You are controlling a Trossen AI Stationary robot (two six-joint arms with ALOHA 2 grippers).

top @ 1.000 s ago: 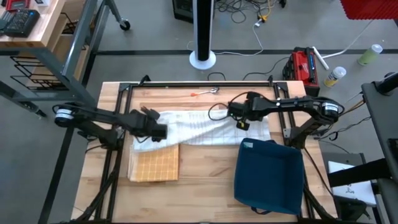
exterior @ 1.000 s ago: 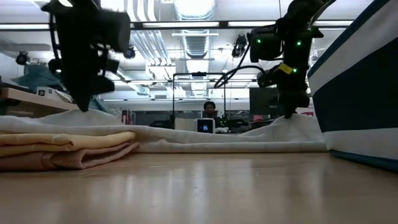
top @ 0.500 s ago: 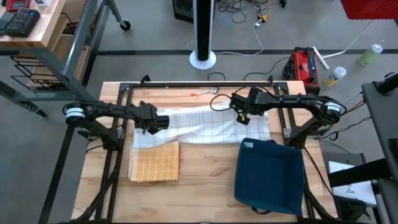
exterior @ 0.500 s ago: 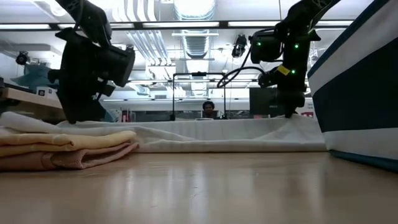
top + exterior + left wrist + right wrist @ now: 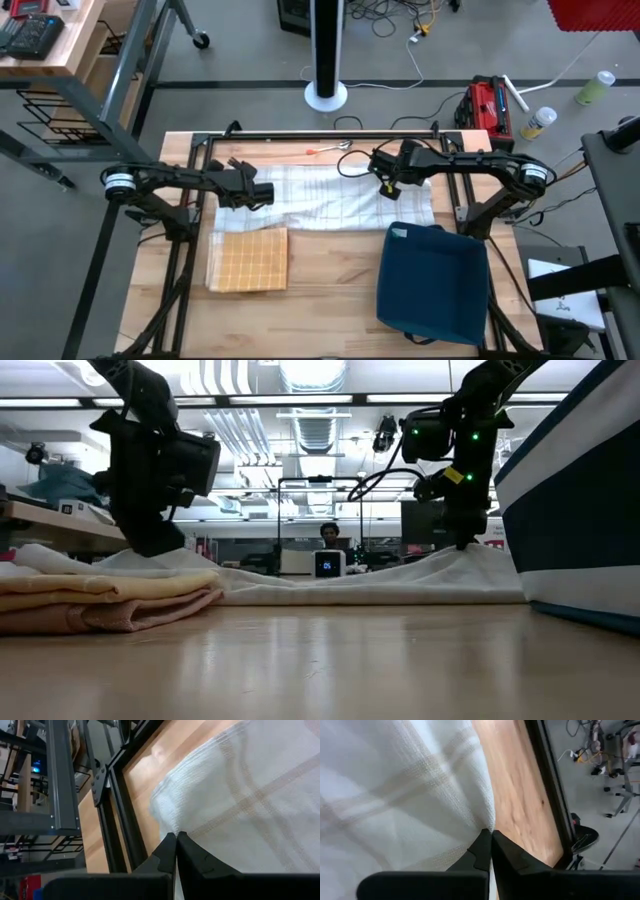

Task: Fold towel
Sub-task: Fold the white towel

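Note:
A white towel with tan stripes lies spread across the far half of the table, low and rumpled in the low view. My left gripper is shut on its left part, also seen at table height. My right gripper is shut on its right part. Both arms reach in level from the table's sides. My left gripper pinches an edge of the towel between its two fingers, near a corner, coming from above at a slant. The cloth there sits low over the table; one layer or several, I cannot tell. My right gripper pinches the towel's edge between its two fingers, from above, with bare wood beside it. The cloth rises slightly to the fingertips and lies slack around them.
A folded yellow towel lies at the near left, partly under the white towel's left end. A dark blue bin stands at the near right. A black frame rims the table, and a small orange-tipped tool lies near the far edge.
Both grippers have carried the towel's edge toward the table's far edge and stayed shut, the left one moving farther. The towel, bunched and drawn between them a second ago, now lies spread out wider toward the far side.

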